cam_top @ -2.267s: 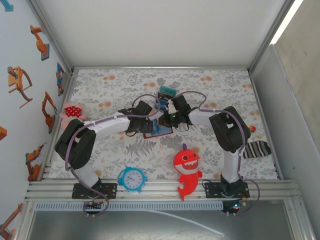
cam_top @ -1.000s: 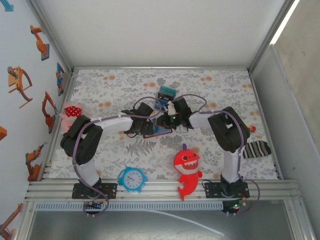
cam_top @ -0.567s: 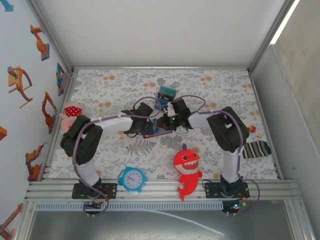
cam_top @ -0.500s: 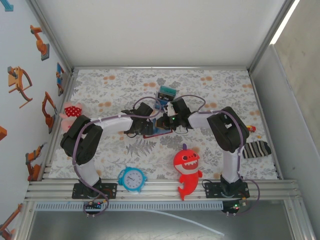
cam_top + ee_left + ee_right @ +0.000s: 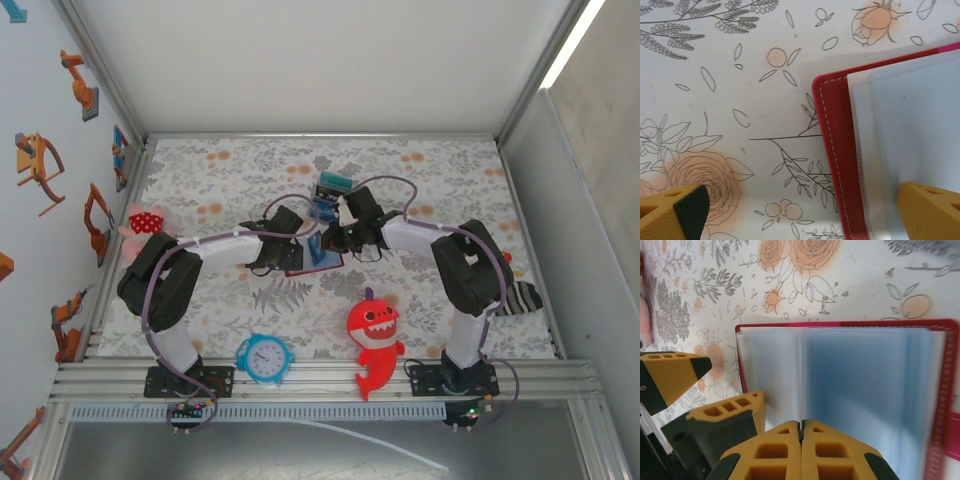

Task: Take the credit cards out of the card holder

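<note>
The dark red card holder (image 5: 305,268) lies open on the flowered cloth, its pale blue-grey inside (image 5: 772,365) facing up. My right gripper (image 5: 801,426) is shut on a thin sheet (image 5: 800,380) seen edge-on, rising from the holder's middle. In the top view that sheet (image 5: 319,250) looks blue and stands tilted; I cannot tell whether it is a credit card or a sleeve. My left gripper (image 5: 800,215) stands wide open astride the holder's red left edge (image 5: 835,150), one finger (image 5: 932,207) over the inside, the other over cloth. A teal credit card (image 5: 333,184) lies behind.
A red shark toy (image 5: 373,335) and a blue alarm clock (image 5: 265,357) sit near the front rail. A pink plush (image 5: 145,222) lies at the left edge, a striped sock (image 5: 512,298) at the right. The two arms meet closely over the holder.
My right gripper has closed on the thin sheet and drawn back a little, so the sheet now stands up from the holder. The left gripper stayed open beside it.
</note>
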